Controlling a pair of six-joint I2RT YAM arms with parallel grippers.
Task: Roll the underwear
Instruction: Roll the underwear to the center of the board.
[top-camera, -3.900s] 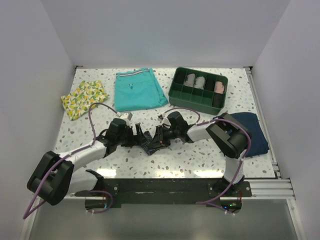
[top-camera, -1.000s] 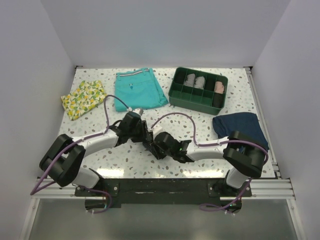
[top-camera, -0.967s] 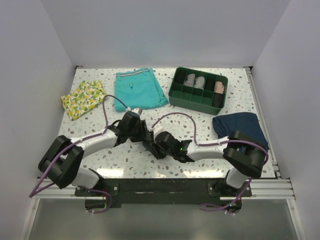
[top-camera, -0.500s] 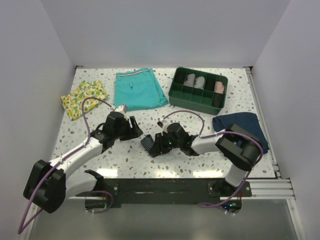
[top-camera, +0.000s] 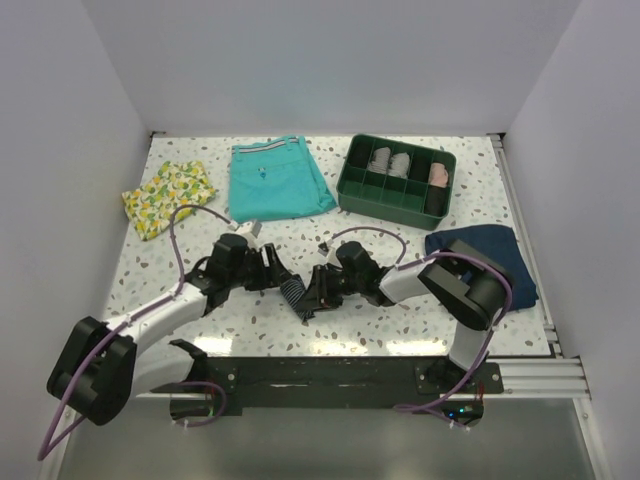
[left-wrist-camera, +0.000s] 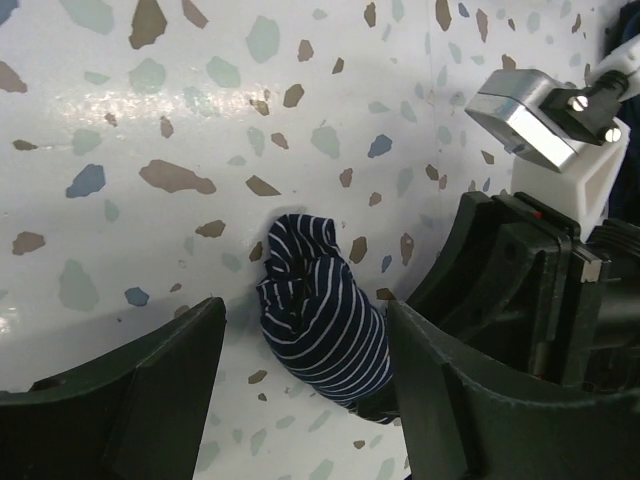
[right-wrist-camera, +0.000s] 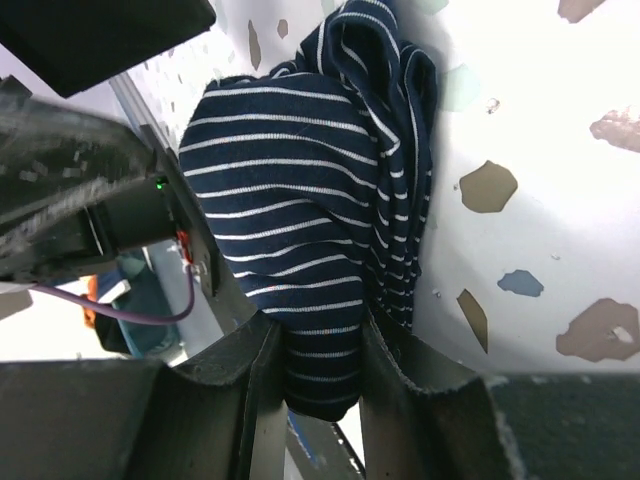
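The underwear (left-wrist-camera: 322, 318) is a tight navy roll with thin pale stripes, lying on the speckled table (top-camera: 200, 330) near the front middle. It also shows as a small striped bundle (top-camera: 293, 293) in the top view. My right gripper (right-wrist-camera: 320, 335) is shut on one end of the roll (right-wrist-camera: 290, 220), with cloth pinched between both fingers. My left gripper (left-wrist-camera: 305, 312) is open. Its fingers (left-wrist-camera: 130, 400) stand on either side of the roll's free end without touching it. In the top view the left gripper (top-camera: 275, 270) and right gripper (top-camera: 315, 290) face each other across the roll.
Teal shorts (top-camera: 278, 180) and a lemon-print cloth (top-camera: 168, 197) lie at the back left. A green divided tray (top-camera: 390, 212) with several rolled items stands at the back right. A plain navy garment (top-camera: 497, 262) lies at the right, behind the right arm.
My left gripper has opened and let go of the roll, drawn back to the left, then come close again. My right gripper keeps its hold and has shifted the roll slightly.
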